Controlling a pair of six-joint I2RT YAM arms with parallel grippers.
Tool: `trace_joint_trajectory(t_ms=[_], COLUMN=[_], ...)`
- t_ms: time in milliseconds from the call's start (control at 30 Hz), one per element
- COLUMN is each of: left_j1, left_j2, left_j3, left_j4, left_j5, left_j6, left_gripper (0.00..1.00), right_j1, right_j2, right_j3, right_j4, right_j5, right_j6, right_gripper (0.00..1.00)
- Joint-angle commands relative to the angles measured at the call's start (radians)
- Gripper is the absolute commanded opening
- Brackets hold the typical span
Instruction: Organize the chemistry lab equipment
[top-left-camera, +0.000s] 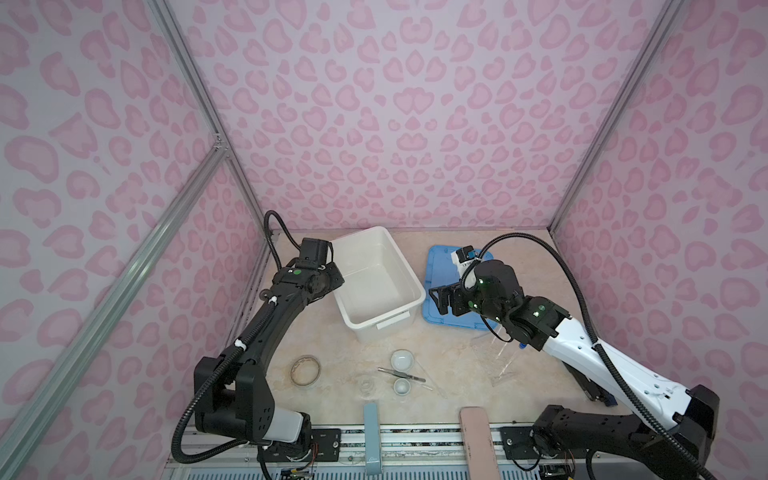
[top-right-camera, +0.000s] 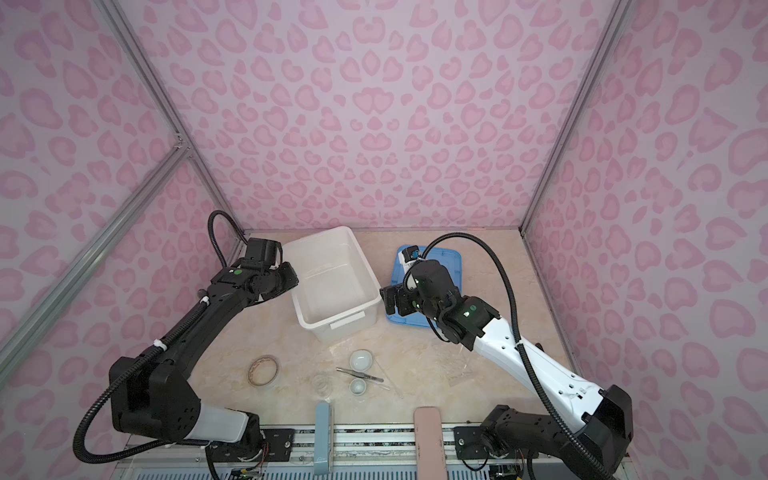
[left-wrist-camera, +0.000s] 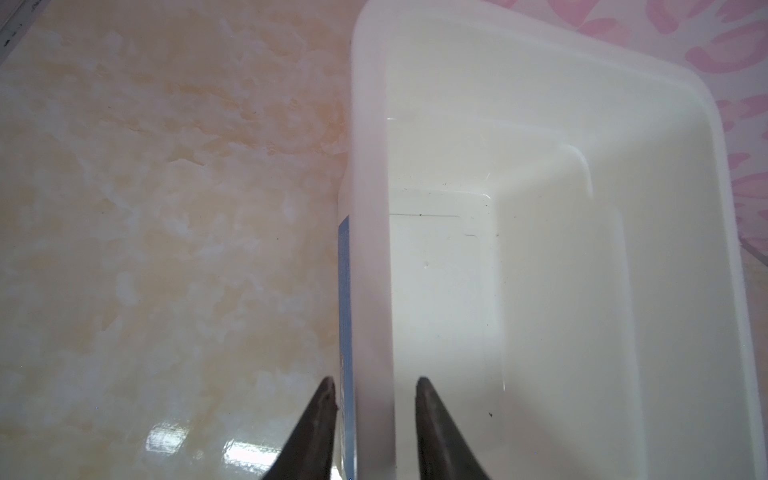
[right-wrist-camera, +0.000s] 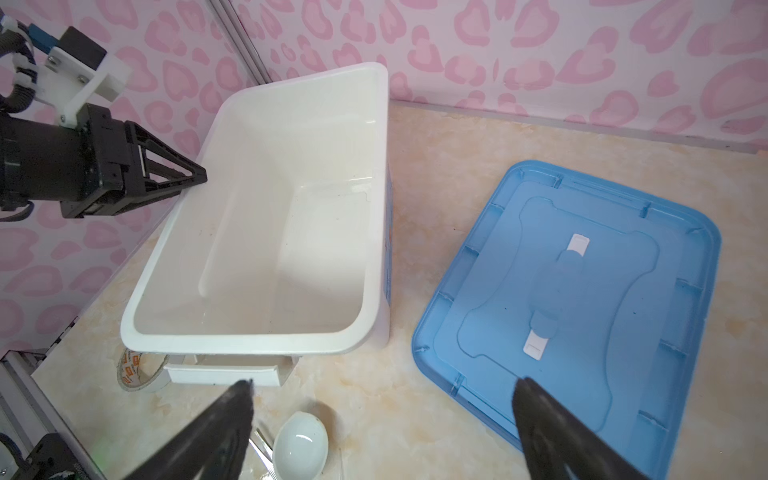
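Top views: you see big white dish (top-left-camera: 402, 360), small white dish (top-left-camera: 402, 387), and tweezers (top-left-camera: 401, 374) between them, near surface's front edge. Glass cup (top-left-camera: 367, 384) faint.
Left wrist: left hand (left-wrist-camera: 375, 380) parted astride tub (left-wrist-camera: 370, 208) wall, not clamped. Blue side label (left-wrist-camera: 344, 291) unreadable.
Right wrist: right hand (right-wrist-camera: 384, 381) spread wide, empty. Blue lid (right-wrist-camera: 602, 208) beside tub. Tape roll (right-wrist-camera: 132, 370) half hidden, orange print illegible.

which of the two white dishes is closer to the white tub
The larger dish, lying on the tub's side of the tweezers. The smaller dish sits on the tweezers' other side, farther from the tub.
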Motion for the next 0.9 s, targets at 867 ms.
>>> trace_joint_trajectory(t_ms=[867], left_j1=[0.059], left_j2=[0.204], left_j3=[0.207], left_j4=[-0.093], left_j5=[-0.036], left_j6=[0.048], left_gripper=[0.13], right_j1=[-0.004], right_j2=[-0.016], right_j3=[-0.029], right_j4=[0.03], right_j5=[0.037], right_j6=[-0.007], right_gripper=[0.97])
